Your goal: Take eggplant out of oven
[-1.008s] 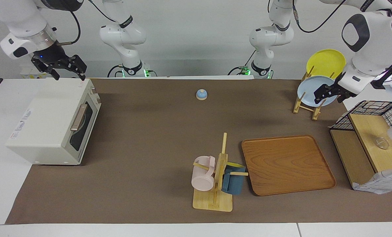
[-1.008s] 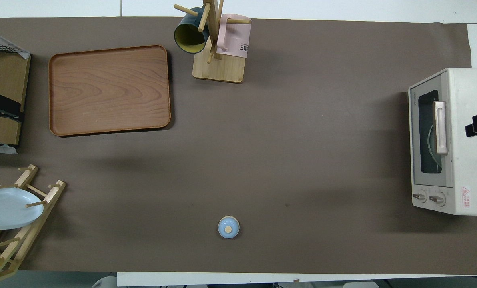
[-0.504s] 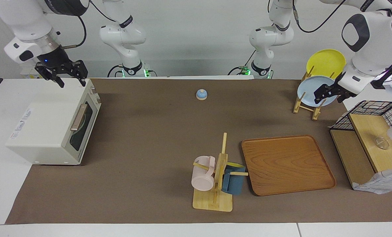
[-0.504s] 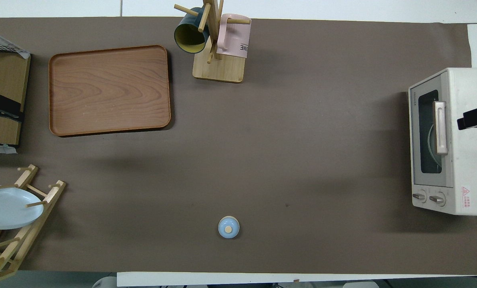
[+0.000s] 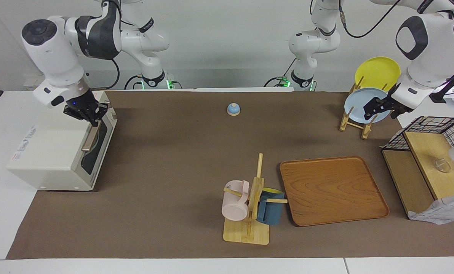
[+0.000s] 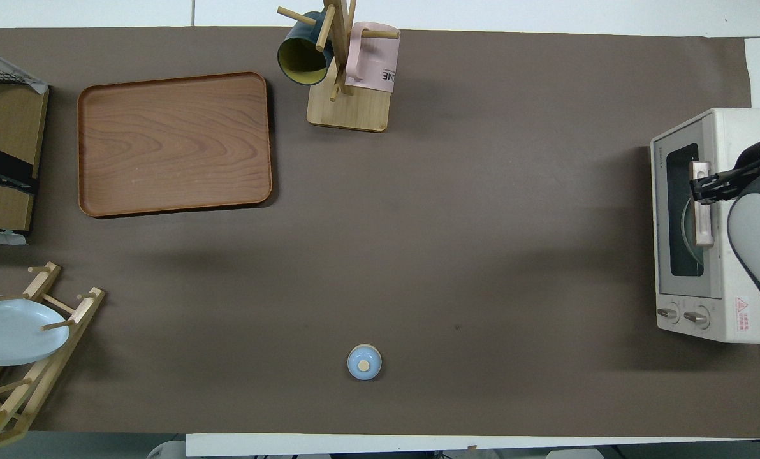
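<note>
The cream-white oven [image 5: 55, 146] stands at the right arm's end of the table, its dark glass door shut. It also shows in the overhead view [image 6: 737, 134]. The eggplant is hidden; only a pale plate edge shows through the glass. My right gripper [image 5: 91, 120] is down at the door's bar handle [image 5: 90, 137]; in the overhead view the gripper [image 6: 705, 187] lies across the handle [image 6: 702, 220]. My left gripper [image 5: 381, 107] waits, open and empty, in the air by the plate rack.
A plate rack [image 5: 358, 121] holds a blue and a yellow plate. A wooden tray [image 5: 331, 190], a mug tree [image 5: 250, 213] with a pink and a dark blue mug, a small blue knob-topped lid [image 5: 233, 109] and a wire-basket shelf [image 5: 429, 152] are on the table.
My right gripper has swung from above the oven's top down to the door handle, turning to point downward. The left arm has not moved.
</note>
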